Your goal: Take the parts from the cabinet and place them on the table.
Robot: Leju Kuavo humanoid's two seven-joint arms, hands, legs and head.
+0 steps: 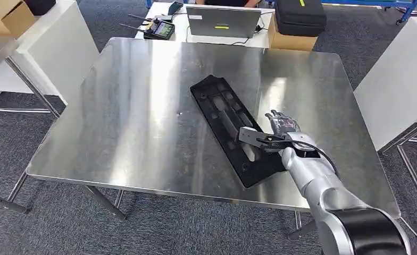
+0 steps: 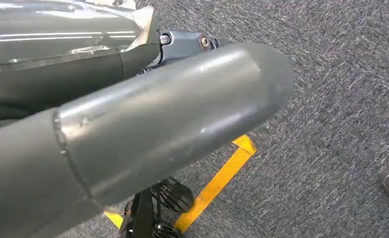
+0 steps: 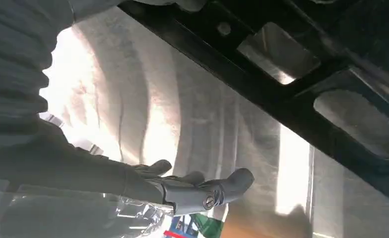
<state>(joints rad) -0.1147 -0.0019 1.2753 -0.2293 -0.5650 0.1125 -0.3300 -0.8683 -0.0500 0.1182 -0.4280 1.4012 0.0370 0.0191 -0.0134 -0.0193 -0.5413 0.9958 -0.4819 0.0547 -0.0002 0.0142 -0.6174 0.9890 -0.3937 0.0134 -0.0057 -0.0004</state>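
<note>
A long black plastic part (image 1: 230,127) with several cut-outs lies flat and slantwise on the steel table (image 1: 137,122), its near end close to the front edge. My right hand (image 1: 281,126) rests low over the table just right of the part's near half, fingers stretched out, the thumb reaching over the part's edge. In the right wrist view the fingers (image 3: 202,191) are straight with nothing in them, and the part (image 3: 301,74) lies apart from them. My left hand (image 2: 172,119) hangs over the carpet; its thick grey thumb hides its fingers.
Behind the table stand a laptop (image 1: 217,21), a handheld controller (image 1: 161,29), a black case (image 1: 300,15) and a cardboard box (image 1: 289,40). White tables flank both sides (image 1: 47,48) (image 1: 403,79). A yellow bar (image 2: 217,181) lies on the carpet beneath my left arm.
</note>
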